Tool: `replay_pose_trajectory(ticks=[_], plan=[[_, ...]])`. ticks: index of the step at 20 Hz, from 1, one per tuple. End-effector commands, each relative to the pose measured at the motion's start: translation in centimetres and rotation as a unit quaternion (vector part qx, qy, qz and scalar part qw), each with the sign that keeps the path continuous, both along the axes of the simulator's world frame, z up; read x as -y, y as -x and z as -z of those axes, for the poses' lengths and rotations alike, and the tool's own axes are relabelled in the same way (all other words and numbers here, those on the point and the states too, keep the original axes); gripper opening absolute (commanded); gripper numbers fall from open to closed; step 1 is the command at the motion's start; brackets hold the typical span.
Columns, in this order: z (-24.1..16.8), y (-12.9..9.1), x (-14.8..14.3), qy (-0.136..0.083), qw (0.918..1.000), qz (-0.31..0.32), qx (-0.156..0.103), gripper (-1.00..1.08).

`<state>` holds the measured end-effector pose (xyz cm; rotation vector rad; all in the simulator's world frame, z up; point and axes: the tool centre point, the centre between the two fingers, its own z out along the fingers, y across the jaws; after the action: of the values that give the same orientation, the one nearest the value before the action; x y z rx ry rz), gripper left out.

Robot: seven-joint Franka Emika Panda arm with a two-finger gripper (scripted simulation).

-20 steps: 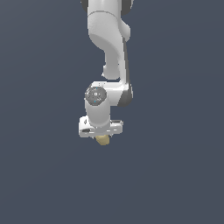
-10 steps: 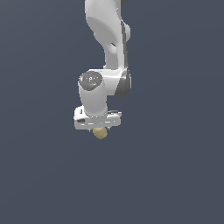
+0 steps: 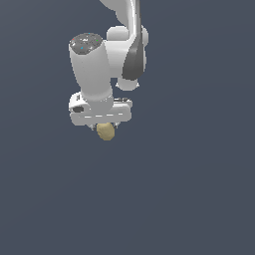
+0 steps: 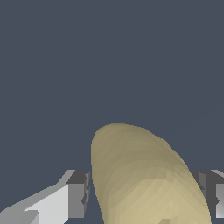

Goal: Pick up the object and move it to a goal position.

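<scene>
The object (image 3: pixel 105 131) is a small tan-yellow, egg-shaped lump with a matte surface. In the exterior view it hangs just under the white gripper (image 3: pixel 104 127), held off the ground. The wrist view shows the object (image 4: pixel 144 179) large, between the two dark fingertip pads (image 4: pixel 80 192), which press on its sides. The gripper (image 4: pixel 146 192) is shut on it. The fingers are mostly hidden behind the white hand in the exterior view.
The white arm (image 3: pixel 114 55) rises from the gripper toward the top of the exterior view. A plain dark grey-blue ground (image 3: pixel 199 199) fills everything else; no goal marker shows.
The arm has carried the object upward and toward the camera; hand and object look larger and sit higher in the exterior view. The grip on the object has held.
</scene>
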<state>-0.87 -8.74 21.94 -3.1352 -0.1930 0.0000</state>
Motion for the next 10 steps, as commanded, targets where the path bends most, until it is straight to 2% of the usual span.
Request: replay_pose_trajectory(ticks=[1, 10], plan=[[-2.9, 0.9, 0.7, 0.000, 1.0000, 0.000, 0.000, -1.00], [-11.3, 3.3, 2.9, 0.000, 1.0000, 0.000, 0.000, -1.00]])
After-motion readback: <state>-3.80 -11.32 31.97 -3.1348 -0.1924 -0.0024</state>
